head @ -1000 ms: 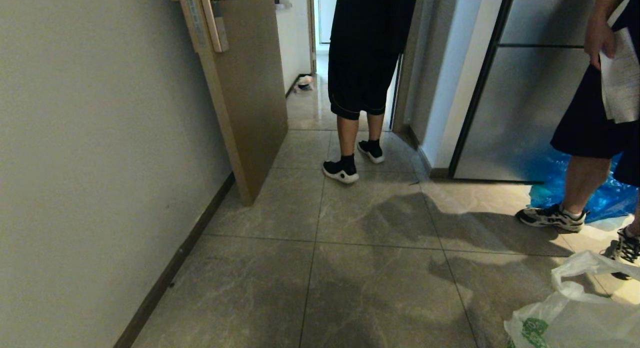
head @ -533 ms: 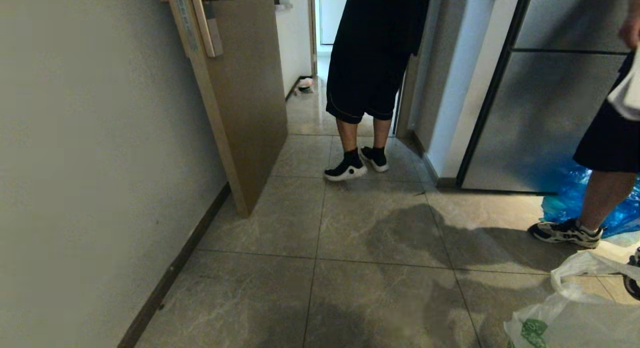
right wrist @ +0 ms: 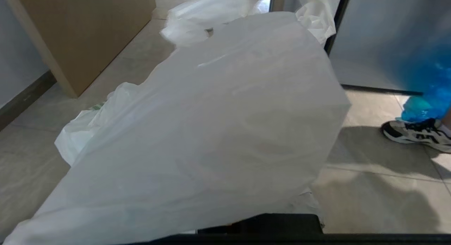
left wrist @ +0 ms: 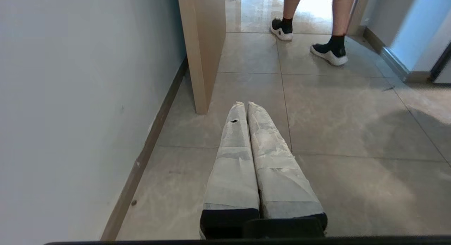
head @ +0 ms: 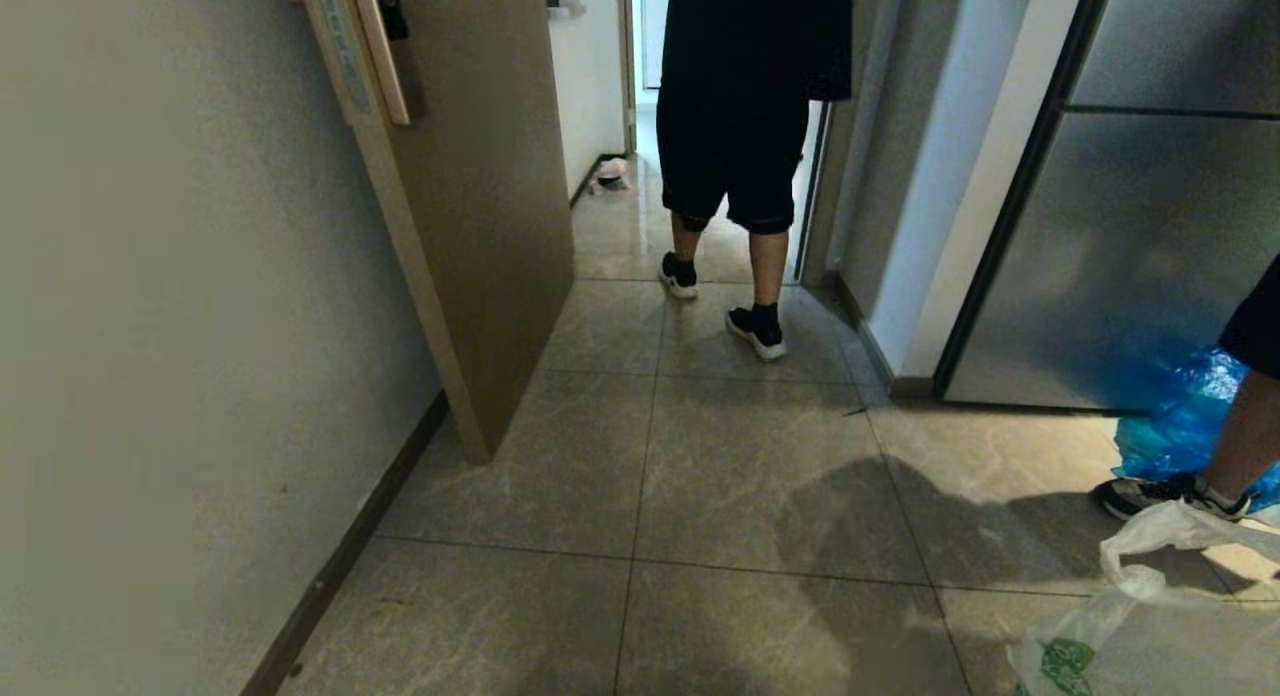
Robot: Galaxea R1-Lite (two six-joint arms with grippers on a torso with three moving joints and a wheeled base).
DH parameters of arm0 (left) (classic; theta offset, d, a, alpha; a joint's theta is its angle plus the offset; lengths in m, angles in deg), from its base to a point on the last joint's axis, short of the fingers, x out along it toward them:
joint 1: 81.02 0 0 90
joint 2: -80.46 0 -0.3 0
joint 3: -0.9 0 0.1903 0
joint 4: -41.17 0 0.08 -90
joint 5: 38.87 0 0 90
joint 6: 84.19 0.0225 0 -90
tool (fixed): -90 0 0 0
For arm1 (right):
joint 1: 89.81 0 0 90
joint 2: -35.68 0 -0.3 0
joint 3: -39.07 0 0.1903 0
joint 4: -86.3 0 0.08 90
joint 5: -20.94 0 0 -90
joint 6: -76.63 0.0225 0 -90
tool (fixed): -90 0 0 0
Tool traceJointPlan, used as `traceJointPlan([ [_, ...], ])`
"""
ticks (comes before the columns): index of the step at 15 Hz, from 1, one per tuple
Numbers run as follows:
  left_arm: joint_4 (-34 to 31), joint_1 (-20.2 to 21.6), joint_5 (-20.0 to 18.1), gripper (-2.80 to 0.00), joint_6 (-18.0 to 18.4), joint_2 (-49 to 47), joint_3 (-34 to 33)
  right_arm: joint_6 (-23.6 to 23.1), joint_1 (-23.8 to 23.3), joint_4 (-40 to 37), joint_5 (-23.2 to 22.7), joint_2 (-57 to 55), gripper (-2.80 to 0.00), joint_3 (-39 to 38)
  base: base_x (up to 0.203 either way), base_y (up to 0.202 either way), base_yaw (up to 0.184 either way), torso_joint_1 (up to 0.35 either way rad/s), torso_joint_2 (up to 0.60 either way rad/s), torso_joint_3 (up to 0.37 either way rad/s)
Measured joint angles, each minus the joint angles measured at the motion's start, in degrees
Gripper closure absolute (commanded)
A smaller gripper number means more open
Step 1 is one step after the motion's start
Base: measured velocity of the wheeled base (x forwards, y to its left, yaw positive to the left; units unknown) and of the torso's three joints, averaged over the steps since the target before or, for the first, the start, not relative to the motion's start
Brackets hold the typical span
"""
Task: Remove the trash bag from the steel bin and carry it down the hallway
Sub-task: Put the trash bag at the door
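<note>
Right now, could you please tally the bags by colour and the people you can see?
White bags: 1, the trash bag
Blue bags: 1, the blue bag
People: 2, the person ahead and the person at the right
Total: 4

Trash bag (right wrist: 211, 125): thin translucent plastic, crinkly, draped over right gripper. Floor tiles (head: 760, 476): glossy marbled stone. Door (head: 480, 206): matt wood. Left gripper (left wrist: 245, 106) fingers (left wrist: 232, 160): rough tape wrap.
</note>
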Motion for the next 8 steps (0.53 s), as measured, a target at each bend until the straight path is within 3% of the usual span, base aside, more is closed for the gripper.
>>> traceJointPlan([
  [8, 0.0, 0.0, 0.0, 0.00, 0.0, 0.0, 0.0, 0.0, 0.0, 0.0, 0.0, 0.0, 0.00, 0.0, 0.193, 0.000, 0.001, 0.004, 0.00, 0.003],
])
